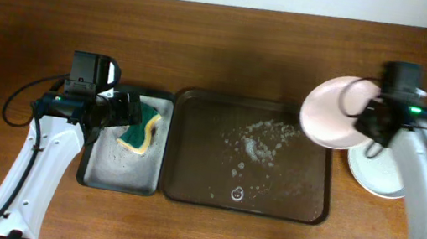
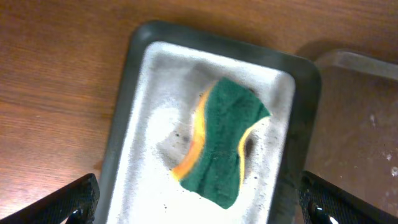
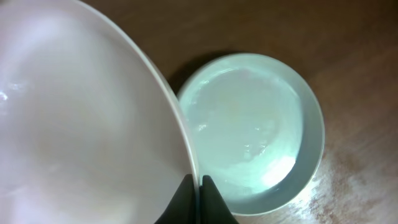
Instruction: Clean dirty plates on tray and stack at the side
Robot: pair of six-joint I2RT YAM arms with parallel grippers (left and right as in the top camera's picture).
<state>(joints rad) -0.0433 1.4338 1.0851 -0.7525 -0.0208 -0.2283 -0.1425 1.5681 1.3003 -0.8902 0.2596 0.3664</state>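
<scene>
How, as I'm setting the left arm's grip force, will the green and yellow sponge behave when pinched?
The sponge lies curled and wavy in the small grey tray, so it is probably soft, light foam that will squash and flop. The tray's floor looks filmed with residue, so the sponge may be damp and slippery.

The left arm slants up from the near edge, and its tool (image 1: 120, 111) points right with both fingers (image 2: 74, 200) spread wide and nothing between them. The right arm rises along its side, wrist turned inward. Its tool (image 1: 366, 117) is pinched tight on the rim of the pinkish plate (image 1: 332, 112), which is held tilted.
</scene>
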